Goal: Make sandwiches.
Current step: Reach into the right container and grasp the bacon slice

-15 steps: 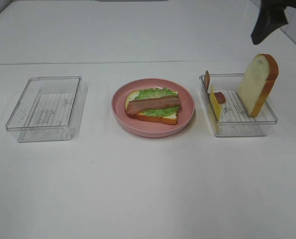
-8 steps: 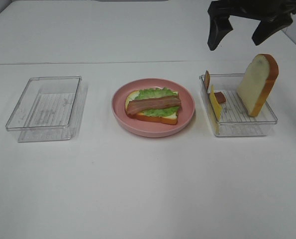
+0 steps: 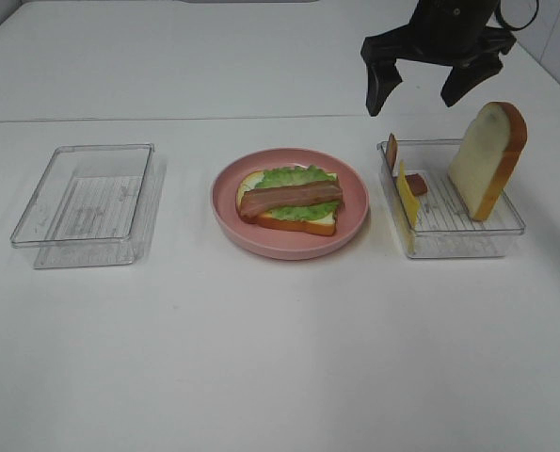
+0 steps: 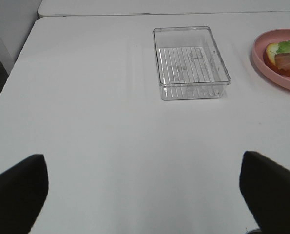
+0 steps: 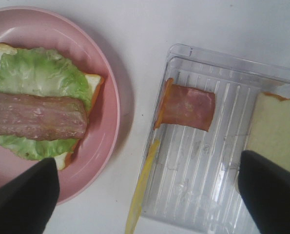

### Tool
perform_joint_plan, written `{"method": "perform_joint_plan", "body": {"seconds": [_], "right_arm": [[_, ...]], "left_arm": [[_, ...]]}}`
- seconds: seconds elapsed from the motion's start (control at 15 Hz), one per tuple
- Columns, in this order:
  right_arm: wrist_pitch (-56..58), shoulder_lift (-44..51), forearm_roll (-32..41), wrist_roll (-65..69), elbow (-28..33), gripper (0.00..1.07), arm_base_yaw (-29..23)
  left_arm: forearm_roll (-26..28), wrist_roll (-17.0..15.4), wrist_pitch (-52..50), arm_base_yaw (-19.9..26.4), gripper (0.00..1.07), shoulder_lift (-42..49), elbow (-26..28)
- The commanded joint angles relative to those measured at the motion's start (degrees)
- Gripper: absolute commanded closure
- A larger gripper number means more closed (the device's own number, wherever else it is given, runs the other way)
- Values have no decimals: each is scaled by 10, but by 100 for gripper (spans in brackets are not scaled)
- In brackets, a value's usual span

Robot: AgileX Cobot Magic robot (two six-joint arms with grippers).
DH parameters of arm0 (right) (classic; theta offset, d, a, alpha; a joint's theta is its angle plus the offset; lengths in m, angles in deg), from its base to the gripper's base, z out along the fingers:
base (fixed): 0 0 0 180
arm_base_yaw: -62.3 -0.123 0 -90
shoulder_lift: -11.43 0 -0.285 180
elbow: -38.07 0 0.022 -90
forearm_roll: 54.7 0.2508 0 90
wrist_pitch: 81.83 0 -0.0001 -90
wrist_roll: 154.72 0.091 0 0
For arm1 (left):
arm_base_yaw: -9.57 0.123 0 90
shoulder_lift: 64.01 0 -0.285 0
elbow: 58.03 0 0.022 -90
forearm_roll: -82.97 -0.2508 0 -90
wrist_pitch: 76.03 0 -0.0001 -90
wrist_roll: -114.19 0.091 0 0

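A half-built sandwich sits on the pink plate (image 3: 290, 249): a bread slice (image 3: 298, 224), a green lettuce leaf (image 3: 284, 176) and a bacon strip (image 3: 290, 198) on top. It also shows in the right wrist view (image 5: 35, 117). The right clear tray (image 3: 468, 243) holds an upright bread slice (image 3: 487, 160), a yellow cheese square (image 3: 408, 196) on edge and a reddish-brown bacon piece (image 5: 187, 107). My right gripper (image 3: 409, 99) is open and empty, hovering above the tray's far left end. My left gripper (image 4: 142, 163) is open and empty over bare table.
An empty clear tray (image 3: 87, 202) stands at the left, also in the left wrist view (image 4: 191, 63). The white table's left edge (image 4: 18, 63) shows in the left wrist view. The left arm is out of the exterior high view.
My right gripper has come in from the far right, moving left and down to hover over the right tray's far end. The food has not moved.
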Motion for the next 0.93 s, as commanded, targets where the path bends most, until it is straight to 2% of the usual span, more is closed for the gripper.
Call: {"method": "perform_joint_plan", "body": {"seconds": [0.07, 0.93], "right_arm": [[-6, -40, -2, -1, -20, 11, 1], [-87, -107, -26, 29, -22, 19, 1]], "left_arm": [[0, 0, -5, 2, 4, 9, -2], [0, 0, -5, 2, 4, 9, -2]]}}
